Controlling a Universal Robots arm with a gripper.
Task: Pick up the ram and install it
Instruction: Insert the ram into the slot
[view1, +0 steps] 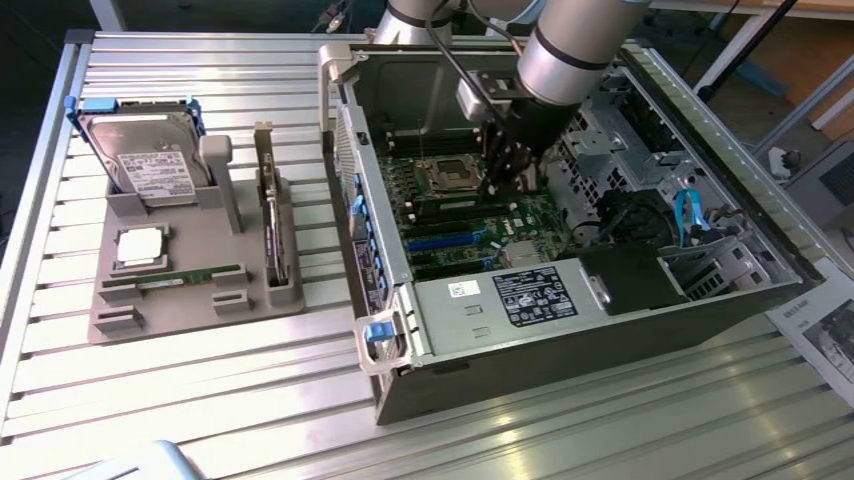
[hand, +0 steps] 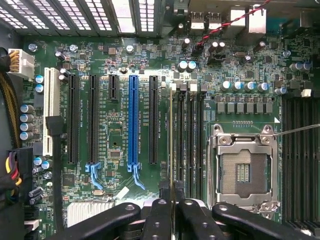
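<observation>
Table: ribbed aluminium slats, end to end across the exterior view. Hard white glare on the near slats at the exterior view's left, softer streaks along the near edge. Past the far edge, at the right: orange-brown floor with a pale frame leg slanting across it. Far left corner off the table is dark. Printed sheet at the right edge.

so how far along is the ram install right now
Pick-up looks done: the gripper is closed on the ram, seen edge-on. In hand: it is held inside the computer case, lined up with the memory slots beside the empty processor socket. Left: seating it; whether it has entered a slot yet cannot be told.
</observation>
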